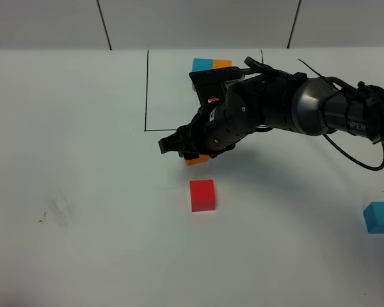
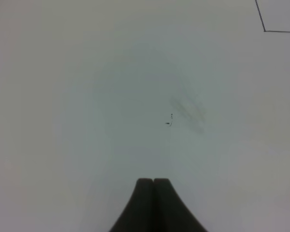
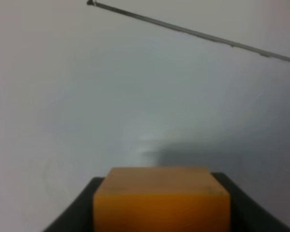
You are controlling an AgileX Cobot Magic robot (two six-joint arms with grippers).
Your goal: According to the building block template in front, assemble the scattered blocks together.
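Observation:
My right gripper [image 1: 193,152] reaches across the middle and is shut on the loose orange cube [image 1: 197,160], held just above the table; the right wrist view shows the cube [image 3: 162,199] between the dark fingers. The loose red cube [image 1: 203,195] lies on the table just in front of it. The loose sky-blue cube [image 1: 379,217] lies at the far right edge. The template [image 1: 211,64] shows its blue and orange cubes inside the black drawn frame [image 1: 146,89]; the arm hides its red cube. My left gripper [image 2: 153,186] is shut and empty over bare table; it is out of the exterior view.
A white table [image 1: 83,160] fills the scene, with a faint grey smudge [image 1: 57,210] at the left, also seen in the left wrist view [image 2: 187,110]. A black cable [image 1: 365,157] hangs from the right arm. A frame line crosses the right wrist view [image 3: 193,33].

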